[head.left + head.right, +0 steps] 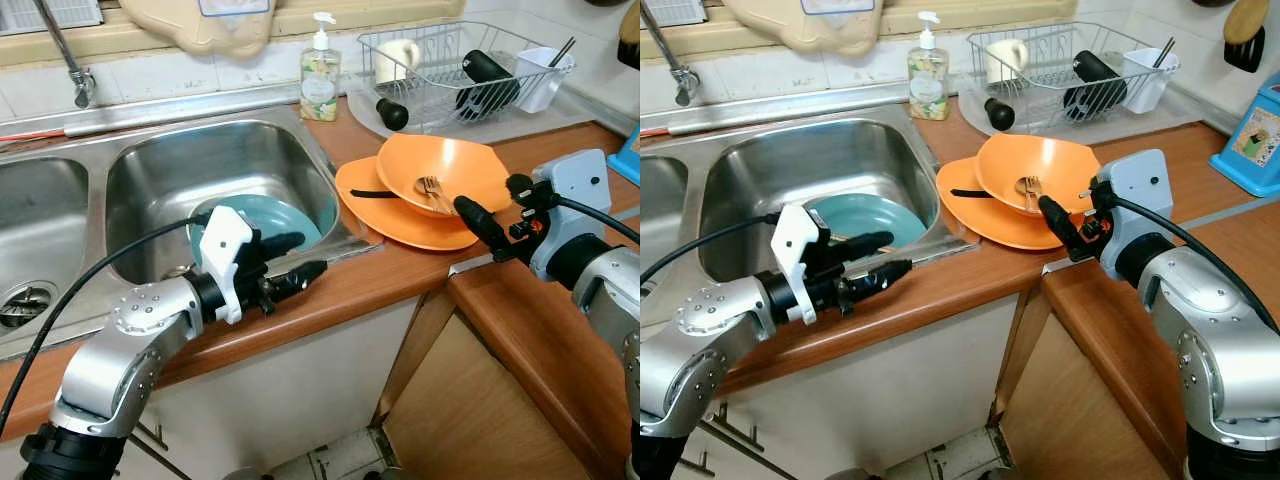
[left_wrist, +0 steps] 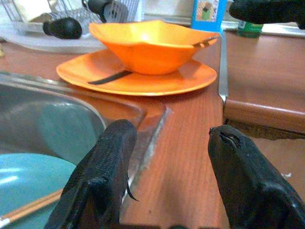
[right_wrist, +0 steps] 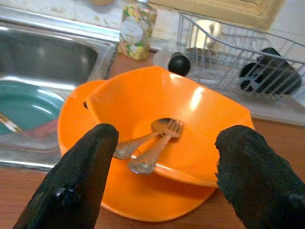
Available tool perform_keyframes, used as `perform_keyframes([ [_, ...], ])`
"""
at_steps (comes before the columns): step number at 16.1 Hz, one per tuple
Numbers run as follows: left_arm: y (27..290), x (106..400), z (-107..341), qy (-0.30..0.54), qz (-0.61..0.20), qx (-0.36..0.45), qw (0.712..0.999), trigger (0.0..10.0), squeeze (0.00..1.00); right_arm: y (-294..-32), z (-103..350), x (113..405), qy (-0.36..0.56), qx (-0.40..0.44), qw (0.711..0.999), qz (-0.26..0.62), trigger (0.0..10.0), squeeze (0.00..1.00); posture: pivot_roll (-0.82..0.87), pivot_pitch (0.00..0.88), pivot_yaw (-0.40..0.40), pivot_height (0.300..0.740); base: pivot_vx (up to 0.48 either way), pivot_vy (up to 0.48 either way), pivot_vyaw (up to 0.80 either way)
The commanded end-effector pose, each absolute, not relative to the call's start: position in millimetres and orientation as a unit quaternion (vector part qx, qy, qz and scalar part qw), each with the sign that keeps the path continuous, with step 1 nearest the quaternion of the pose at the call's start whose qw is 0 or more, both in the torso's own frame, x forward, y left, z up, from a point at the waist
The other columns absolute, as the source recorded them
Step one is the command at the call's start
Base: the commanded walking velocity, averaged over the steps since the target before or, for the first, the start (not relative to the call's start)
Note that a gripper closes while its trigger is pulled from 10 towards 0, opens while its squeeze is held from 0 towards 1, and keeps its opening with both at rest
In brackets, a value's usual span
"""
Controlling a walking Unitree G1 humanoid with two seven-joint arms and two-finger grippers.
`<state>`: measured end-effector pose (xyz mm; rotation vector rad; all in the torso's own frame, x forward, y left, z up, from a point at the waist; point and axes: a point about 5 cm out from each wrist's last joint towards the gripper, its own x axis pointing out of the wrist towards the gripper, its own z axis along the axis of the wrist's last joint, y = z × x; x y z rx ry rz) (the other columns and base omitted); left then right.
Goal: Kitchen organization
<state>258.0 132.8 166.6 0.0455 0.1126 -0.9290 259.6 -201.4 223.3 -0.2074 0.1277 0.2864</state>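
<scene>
Fork [image 3: 162, 143] and spoon [image 3: 140, 138] in orange bowl [image 3: 200, 114]

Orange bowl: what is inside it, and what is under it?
Inside the orange bowl lie a fork and a spoon. It sits on an orange plate, with a black utensil running beneath; its far end is covered.
</scene>
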Motion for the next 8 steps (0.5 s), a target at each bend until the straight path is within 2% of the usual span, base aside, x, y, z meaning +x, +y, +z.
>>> perform_keyframes([
  [1, 130.7, 256.2, 169.4, 0.051, -0.456, 0.028, 0.888, 10.0, 0.0, -201.5, 219.6, 260.4, 0.071, -0.105, 0.983, 0.131, 10.0, 0.0, -0.14, 0.0, 0.029, 0.74, 0.0, 0.0, 0.0],
  [8, 132.8, 258.5, 170.3, 0.05, -0.448, 0.033, 0.892, 10.0, 0.0, -213.8, 207.3, 264.1, 0.093, -0.099, 0.988, 0.079, 10.0, 0.0, -0.13, 0.0, 0.028, 0.74, 0.0, 0.0, 0.0],
])
